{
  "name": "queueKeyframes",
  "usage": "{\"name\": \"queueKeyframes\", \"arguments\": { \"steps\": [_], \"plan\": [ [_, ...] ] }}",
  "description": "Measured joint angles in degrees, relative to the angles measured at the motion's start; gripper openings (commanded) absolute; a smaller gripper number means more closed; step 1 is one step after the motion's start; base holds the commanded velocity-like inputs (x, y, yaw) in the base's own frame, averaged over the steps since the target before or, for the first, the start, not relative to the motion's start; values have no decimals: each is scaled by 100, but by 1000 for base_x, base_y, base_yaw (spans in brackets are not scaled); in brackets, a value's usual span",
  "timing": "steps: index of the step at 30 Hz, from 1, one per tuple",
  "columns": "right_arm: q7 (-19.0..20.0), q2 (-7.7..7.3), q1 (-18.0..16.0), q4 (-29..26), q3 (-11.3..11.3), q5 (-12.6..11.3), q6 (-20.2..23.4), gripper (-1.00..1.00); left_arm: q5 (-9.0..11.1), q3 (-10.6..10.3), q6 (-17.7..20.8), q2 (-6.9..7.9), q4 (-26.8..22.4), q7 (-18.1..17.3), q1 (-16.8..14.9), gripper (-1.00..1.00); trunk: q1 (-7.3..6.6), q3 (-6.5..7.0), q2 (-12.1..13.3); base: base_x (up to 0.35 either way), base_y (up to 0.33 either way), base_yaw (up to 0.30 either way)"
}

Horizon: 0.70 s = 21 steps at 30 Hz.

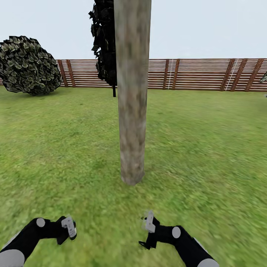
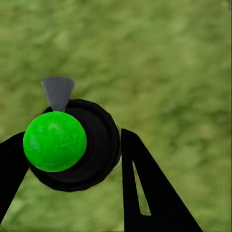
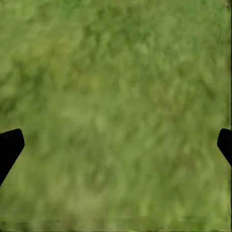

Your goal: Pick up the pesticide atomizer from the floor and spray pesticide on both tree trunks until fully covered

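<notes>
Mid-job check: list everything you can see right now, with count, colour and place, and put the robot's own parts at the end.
tree trunk: one, pale grey-brown, mottled, upright on the lawn straight ahead, centre of the head view.
cone-shaped tree: one, black, behind the trunk, partly hidden by it.
bush: one, dark with pale leaf flecks, far left by the fence.
fence: one, brown horizontal slats, across the far side of the lawn.
lawn: green, all around the trunk.
pesticide atomizer: one, black body with a bright green round part and a grey nozzle, between the left gripper's fingers.
left gripper: black, grey-tipped, low left, shut on the atomizer.
right gripper: black, grey-tipped, low right, open, over grass.
</notes>
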Motion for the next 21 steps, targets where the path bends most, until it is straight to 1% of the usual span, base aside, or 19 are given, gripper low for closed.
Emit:
{"name": "queueKeyframes", "arguments": {
  "steps": [1,2,3,4,6,8,9,10,11,12,14,15,16,17,18,19,20,21],
  "plan": [
    [-68,-144,5,130,-85,-120,1,100,21,203,1,-29,2,43,0,-100,0,0,0,0,0,0],
    [-117,-283,9,291,-237,-276,2,100,63,391,4,-69,3,70,0,-100,0,0,0,0,0,0],
    [-159,-421,12,504,-490,-479,0,100,151,593,7,-125,3,88,0,-100,0,0,0,0,0,0],
    [-208,-555,13,739,-788,-673,-7,100,256,791,11,-180,5,101,0,-100,0,0,0,0,0,0],
    [-393,-837,14,1259,-1411,-958,-24,100,460,1113,29,-280,30,132,1,-100,0,0,0,0,0,0],
    [-740,-1128,15,1735,-2049,-1096,-119,100,595,1306,97,-397,129,268,1,-100,0,0,0,0,0,0],
    [-931,-1219,16,1901,-2319,-1133,-219,100,630,1359,154,-460,189,397,1,-100,0,0,0,0,0,0],
    [-1138,-1278,17,2027,-2554,-1156,-356,100,654,1394,226,-528,248,576,1,-100,0,0,0,0,0,0],
    [-1254,-1299,20,2078,-2658,-1165,-441,100,665,1407,272,-566,278,692,0,-100,0,0,0,0,0,0],
    [-1624,-1322,49,2177,-2891,-1180,-695,100,680,1431,423,-666,354,1076,1,-100,0,0,0,0,0,0],
    [-2258,-1307,125,2249,-3049,-1189,-999,100,703,1451,656,-809,444,1665,-2,-100,0,0,0,0,0,0],
    [-2765,-1247,190,2274,-3100,-1191,-1126,100,748,1457,810,-920,483,2032,-5,-100,0,0,0,0,0,0],
    [-3418,-1097,255,2291,-3126,-1190,-1207,100,885,1458,944,-1057,510,2366,-10,-100,0,0,0,0,0,0],
    [-3722,-1013,280,2295,-3138,-1193,-1228,100,967,1458,998,-1121,519,2480,-13,-100,0,0,0,0,0,0],
    [-3856,-973,292,2296,-3142,-1190,-1236,100,1009,1458,1025,-1145,522,2521,-15,-100,0,0,0,0,0,0],
    [-4148,-870,320,2299,-3144,-1182,-1249,100,1126,1457,1129,-1194,530,2598,-19,-100,0,0,0,0,0,0],
    [-4229,-834,326,2299,-3149,-1182,-1252,100,1161,1456,1178,-1207,533,2618,-21,-100,0,0,0,0,0,0],
    [-4367,-765,337,2300,-3149,-1178,-1258,100,1235,1451,1333,-1239,535,2648,-24,-100,0,0,0,0,0,0]
  ]
}}
